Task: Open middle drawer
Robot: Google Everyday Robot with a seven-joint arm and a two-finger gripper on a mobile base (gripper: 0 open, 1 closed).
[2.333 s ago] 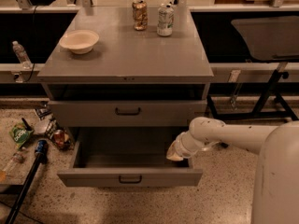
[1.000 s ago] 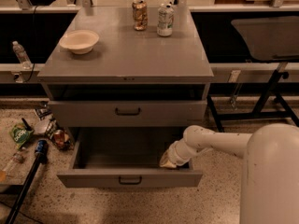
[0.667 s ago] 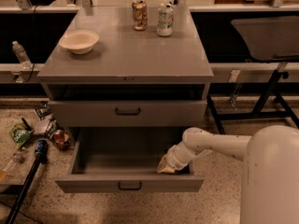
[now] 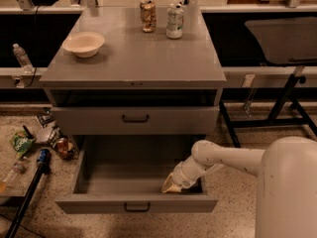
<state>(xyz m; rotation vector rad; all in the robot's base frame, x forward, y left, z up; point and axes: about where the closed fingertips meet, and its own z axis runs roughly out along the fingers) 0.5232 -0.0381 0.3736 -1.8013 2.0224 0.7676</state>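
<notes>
The middle drawer (image 4: 99,205) sits well out, the gripper (image 4: 171,184) — open or closed, I cannot tell — inside its front corner, where careless withdrawal might snag the front wall.

Middle drawer (image 4: 94,204): grey metal, wide and shallow, with a low flat front panel carrying a small black bar handle (image 4: 136,208) at its centre. State: open, standing well out of the cabinet (image 4: 131,58), its front panel clear forward of the upper drawer front (image 4: 89,120). Pose: level and square to the cabinet. The interior floor is plain grey; its rear lies in shadow and appears to run in under the upper drawer front. The gripper (image 4: 172,184) is down inside the drawer at the right front corner, close behind the front panel.
</notes>
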